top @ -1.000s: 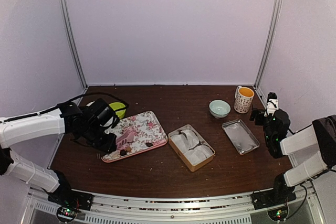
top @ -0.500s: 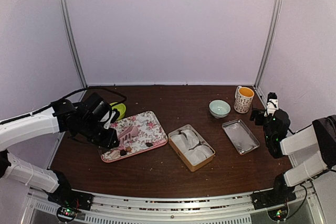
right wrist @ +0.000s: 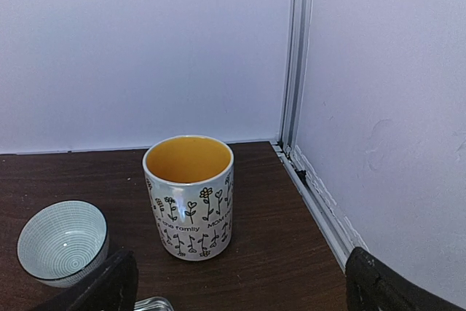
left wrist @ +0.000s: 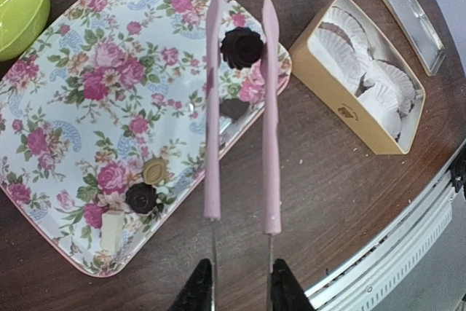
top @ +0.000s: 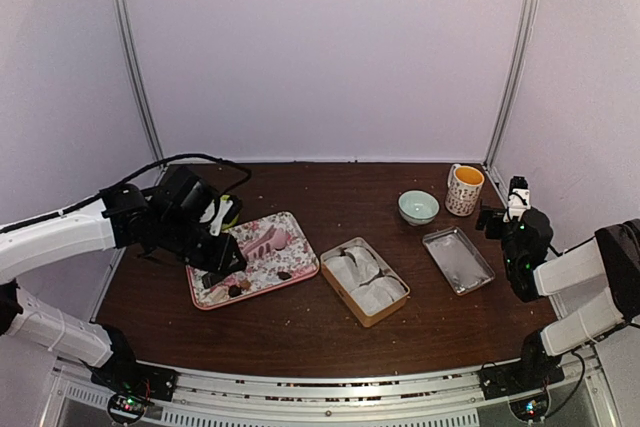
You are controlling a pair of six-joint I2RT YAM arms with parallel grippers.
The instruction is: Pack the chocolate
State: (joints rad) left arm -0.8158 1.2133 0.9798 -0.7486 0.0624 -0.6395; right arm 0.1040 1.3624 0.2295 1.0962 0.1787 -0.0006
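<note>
Several chocolates lie on a floral tray [left wrist: 73,107]: a dark one [left wrist: 242,46], and a tan [left wrist: 153,172], a dark [left wrist: 141,197] and a whitish one [left wrist: 111,229] near the front corner. My left gripper [left wrist: 234,282] is shut on the handles of pink tongs [left wrist: 271,121]. The tongs' two arms stand apart, and their tips hold a dark rose-shaped chocolate up off the tray. In the top view the tongs [top: 268,242] reach over the tray [top: 290,232]. My right gripper [right wrist: 240,289] is open and holds nothing, far right by the mug.
A tan box [top: 364,280] lined with white paper cups stands right of the tray. Further right are a metal tray [top: 457,260], a pale bowl [top: 418,206] and a flowered mug [right wrist: 189,194]. A green bowl [left wrist: 18,1] sits behind the floral tray.
My left arm has swung right and away from me, carrying the tongs from the tray's near left part to its far right part. The right arm has not moved.
</note>
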